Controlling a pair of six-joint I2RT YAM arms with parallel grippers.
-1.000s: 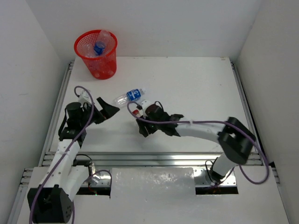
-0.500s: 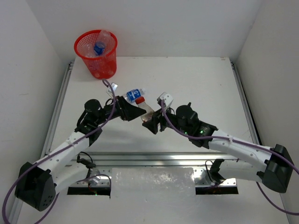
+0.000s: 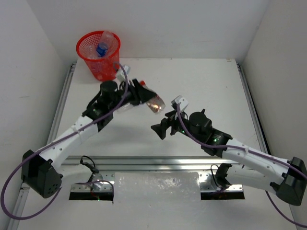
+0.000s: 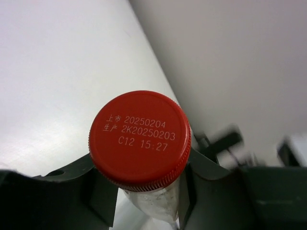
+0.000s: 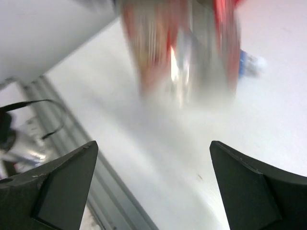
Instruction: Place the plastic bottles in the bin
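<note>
The red-capped bottle (image 3: 150, 99) is off the desk (image 3: 206, 86), gripped at the neck just under its cap by our left hand (image 3: 138, 94), which is closed on it. It lies nearly level, base towards the right hand (image 3: 161, 130), which hangs apart from it, spread wide and holding nothing.

We judge the step in hand to be the carry to the bin (image 3: 98, 67), near at the desk's far-left corner. To do it well we should raise the bottle above the rim, centre it over the mouth, and only then let go, since a neck grip lets the body swing.

The bottle is clear with a brownish tint, and its cap bears printed date codes. Other bottles (image 3: 103, 45) lie in the bin.
</note>
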